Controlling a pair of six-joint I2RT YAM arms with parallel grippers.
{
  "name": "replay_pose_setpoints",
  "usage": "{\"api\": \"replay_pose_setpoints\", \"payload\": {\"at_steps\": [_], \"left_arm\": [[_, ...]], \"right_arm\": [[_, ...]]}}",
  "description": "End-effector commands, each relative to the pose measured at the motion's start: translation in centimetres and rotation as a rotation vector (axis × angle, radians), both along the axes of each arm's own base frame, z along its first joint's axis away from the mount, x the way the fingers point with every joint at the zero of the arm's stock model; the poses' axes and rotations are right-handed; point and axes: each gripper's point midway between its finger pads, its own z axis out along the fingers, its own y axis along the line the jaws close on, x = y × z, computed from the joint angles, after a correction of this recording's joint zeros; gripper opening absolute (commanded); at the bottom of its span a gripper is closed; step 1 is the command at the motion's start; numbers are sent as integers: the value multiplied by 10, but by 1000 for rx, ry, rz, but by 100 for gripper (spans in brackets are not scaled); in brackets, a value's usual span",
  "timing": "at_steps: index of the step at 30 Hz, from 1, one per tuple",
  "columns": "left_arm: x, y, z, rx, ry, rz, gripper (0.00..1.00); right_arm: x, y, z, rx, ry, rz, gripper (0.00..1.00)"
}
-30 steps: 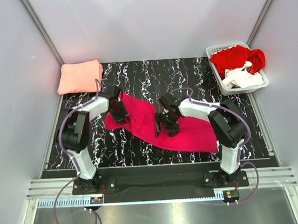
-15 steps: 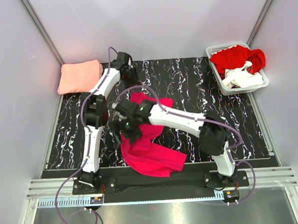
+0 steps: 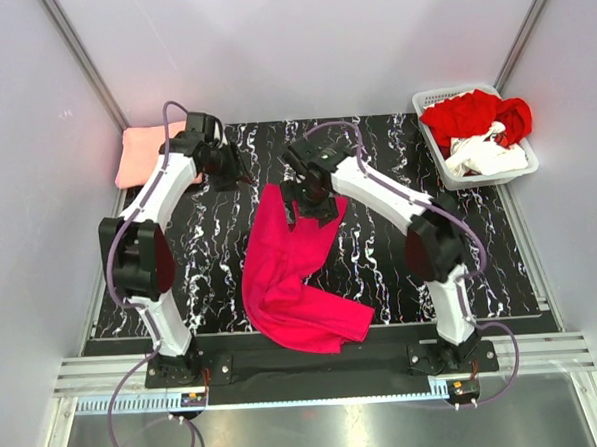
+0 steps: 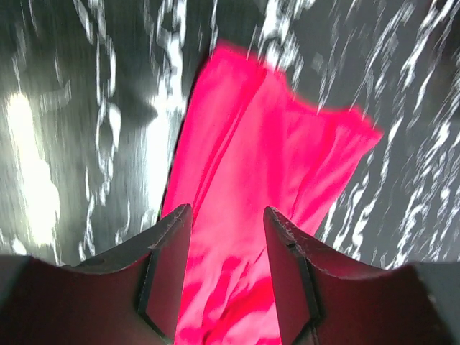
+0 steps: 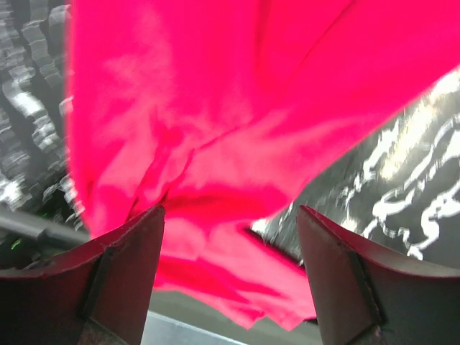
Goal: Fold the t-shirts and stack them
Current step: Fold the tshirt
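surface: black white-veined mat [image 3: 395, 153] — magenta t-shirt [image 3: 286, 274] on it | walls [image 3: 299, 43]: pale grey

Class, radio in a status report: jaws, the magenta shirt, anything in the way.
Jaws: left gripper open, empty; right gripper wide open over magenta t-shirt, no grip seen. Shirt rumpled, unfolded, on table. Nothing else near it.
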Motion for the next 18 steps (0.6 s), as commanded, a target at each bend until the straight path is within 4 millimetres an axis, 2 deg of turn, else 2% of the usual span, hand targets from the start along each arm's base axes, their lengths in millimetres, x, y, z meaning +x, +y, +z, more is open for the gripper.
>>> {"api": "replay_pose_setpoints", "payload": {"at_steps": [1, 2, 3, 4, 5, 6, 7, 8, 9, 10, 11, 14, 15, 16, 18], "left_arm": [[-30, -2, 19, -26, -51, -24, 50], [-40, 0, 31, -27, -81, -23, 50], [-51, 3, 22, -20, -59, -24, 50], [-57, 6, 23, -6, -66, -29, 50], [-66, 9, 32, -3, -87, -27, 50], [-76, 12, 26, 6, -69, -31, 50], [-82, 15, 26, 19, -73, -37, 50], [-91, 17, 33, 21, -92, -39, 50], [-99, 19, 28, 29, -81, -41, 51], [-105, 22, 28, 42, -82, -47, 51], [-111, 26, 34, 51, -103, -44, 51], [-131, 34, 24, 76, -95, -49, 51], [-136, 34, 23, 74, -97, -61, 51], [-139, 34, 28, 67, -124, -64, 51], [-149, 35, 17, 67, -115, -73, 51]], "right_arm": [[19, 0, -37, -81, 38, 17, 80], [25, 0, -43, -78, 53, 9, 79], [28, 2, -48, -71, 68, 7, 79], [36, 8, -57, -74, 76, 5, 79], [40, 8, -63, -80, 82, 4, 79], [50, 9, -62, -71, 72, -9, 79], [53, 8, -80, -91, 103, -15, 79], [58, 7, -85, -89, 116, -28, 78], [68, 6, -84, -67, 119, -44, 78], [72, 2, -100, -79, 146, -58, 78], [76, -1, -104, -77, 156, -73, 77], [103, -9, -117, -50, 158, -131, 77], [119, -16, -123, -28, 156, -163, 77], [127, -17, -127, -10, 152, -176, 77], [149, -16, -134, 47, 132, -200, 76]]}}
